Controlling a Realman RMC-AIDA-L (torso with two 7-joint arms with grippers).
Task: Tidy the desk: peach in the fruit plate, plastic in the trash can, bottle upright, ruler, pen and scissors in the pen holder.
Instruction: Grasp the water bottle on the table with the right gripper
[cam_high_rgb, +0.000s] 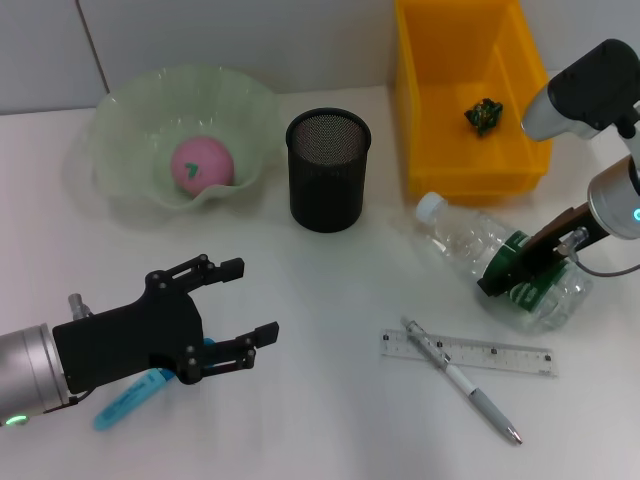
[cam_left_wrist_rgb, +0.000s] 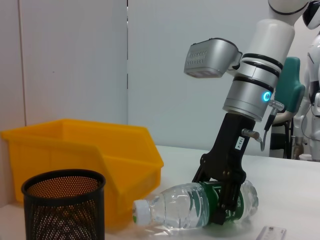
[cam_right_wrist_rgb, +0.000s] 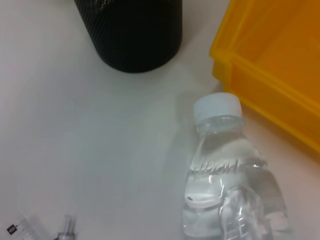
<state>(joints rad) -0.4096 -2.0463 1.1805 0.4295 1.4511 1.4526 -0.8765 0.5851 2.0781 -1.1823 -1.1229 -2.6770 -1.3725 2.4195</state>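
Your white table (cam_high_rgb: 330, 290) carries everything. Largest on it, the yellow trash can (cam_high_rgb: 440, 150) sits just beyond your right pincer (cam_high_rgb: 515, 268), with a green scrap of plastic (cam_high_rgb: 483, 116) lying inside. The fruit plate (cam_high_rgb: 120, 130) lies well beyond your left pincer (cam_high_rgb: 245, 300), and the pink peach (cam_high_rgb: 201, 164) rests in it. The bottle (cam_high_rgb: 470, 245) lies on its side with the white cap toward the black mesh pen holder (cam_high_rgb: 328, 170); your right pincer is clenched around its green-labelled middle. Your left pincer hovers spread wide, grasping nothing, with a blue-handled item, apparently the scissors (cam_high_rgb: 130, 400), on the table beneath it. The ruler (cam_high_rgb: 500, 354) lies flat just near your right pincer, on the side toward you, and the pen (cam_high_rgb: 462, 381) lies across it.
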